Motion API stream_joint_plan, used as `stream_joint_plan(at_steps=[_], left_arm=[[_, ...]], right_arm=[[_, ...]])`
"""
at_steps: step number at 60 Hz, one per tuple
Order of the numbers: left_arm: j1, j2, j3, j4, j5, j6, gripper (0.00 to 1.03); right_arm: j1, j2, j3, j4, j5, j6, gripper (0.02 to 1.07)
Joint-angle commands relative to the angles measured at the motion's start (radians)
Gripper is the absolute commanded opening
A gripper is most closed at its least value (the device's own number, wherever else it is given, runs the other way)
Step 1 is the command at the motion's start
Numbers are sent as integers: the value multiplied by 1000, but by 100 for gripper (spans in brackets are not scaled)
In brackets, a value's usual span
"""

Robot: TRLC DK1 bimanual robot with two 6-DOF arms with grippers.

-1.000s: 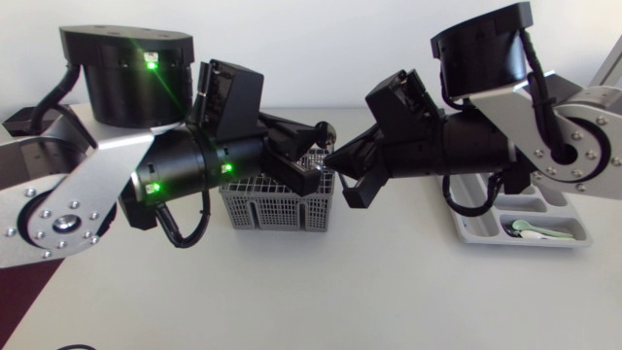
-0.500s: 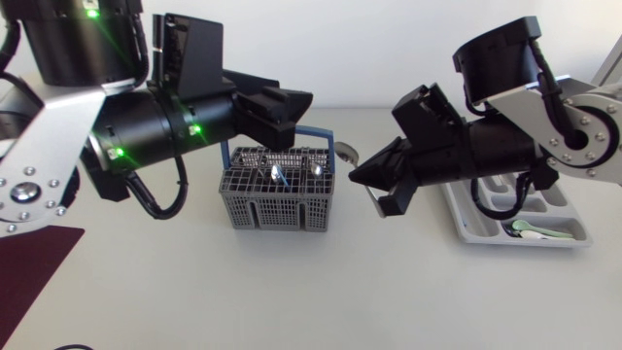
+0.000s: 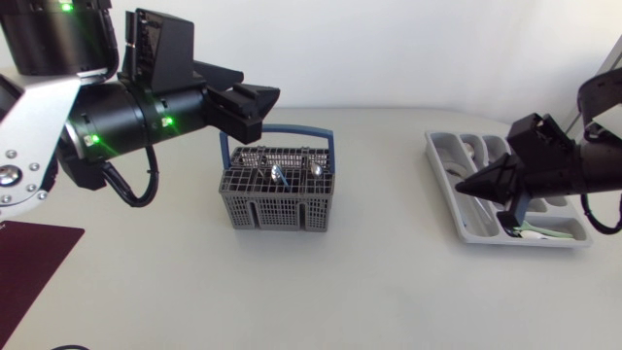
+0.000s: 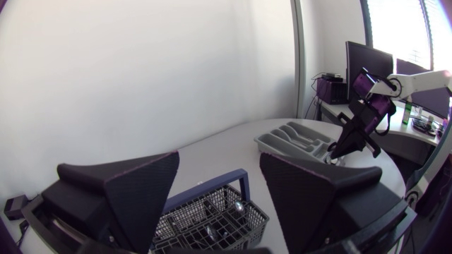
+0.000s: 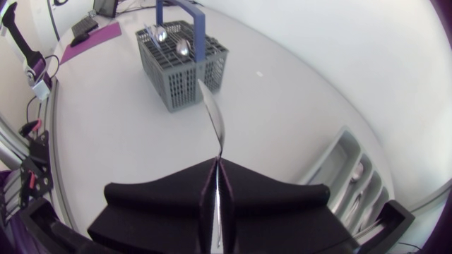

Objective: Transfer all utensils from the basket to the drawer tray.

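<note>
1. Dark maroon mat [image 3: 29,261]: lies flat at the near left corner of the table [image 3: 321,292] and is cut off by the edge of the head view.
2. Left arm [image 3: 117,122]: enters from the left and is held above the table, with green lights showing on its black joint.
3. Left gripper [image 3: 255,101]: hangs in the air above the basket's rear left corner. The left wrist view [image 4: 217,169] shows its two wedge fingers standing wide apart with nothing between them.
4. Basket [image 3: 277,202]: grey mesh with a blue handle raised upright, standing on the table near the middle, well apart from the tray. Two metal utensils [image 3: 278,175] stand inside it among the wire dividers, their rounded ends up.
5. Right gripper [image 3: 465,187]: is above the near left part of the tray. In the right wrist view [image 5: 217,164] its fingers are pressed together on a slim metal piece [image 5: 214,116], which juts out ahead of the fingertips, pointing towards the basket. It cannot be told whether this is a knife or a spoon seen edge-on.
6. Drawer tray [image 3: 442,146]: grey, divided into long compartments, lying flat at the right of the table. A pale green and white utensil [image 3: 533,230] lies in its nearest compartment.
</note>
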Motion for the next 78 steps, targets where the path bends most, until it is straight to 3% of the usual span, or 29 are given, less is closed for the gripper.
stream_joint_plan(at_steps=[1,13,26,46,54,63,78], left_arm=[[6,9,-35,-13,5,49,81],[6,32,-78,-14,5,95,81],[1,56,-99,-22,5,117,84],[-17,58,-124,-56,5,124,84],[-28,58,-136,-59,5,132,85],[-34,73,-137,-59,5,133,85],[-39,105,-147,-51,5,143,85]], right_arm=[[-115,73,28,-40,-17,-196,8],[-319,240,130,-72,-10,-419,8],[-411,380,200,-50,65,-591,8],[-477,542,199,169,184,-683,8],[-482,568,128,344,241,-707,8],[-482,591,101,397,289,-723,8],[-500,597,71,462,306,-716,45]])
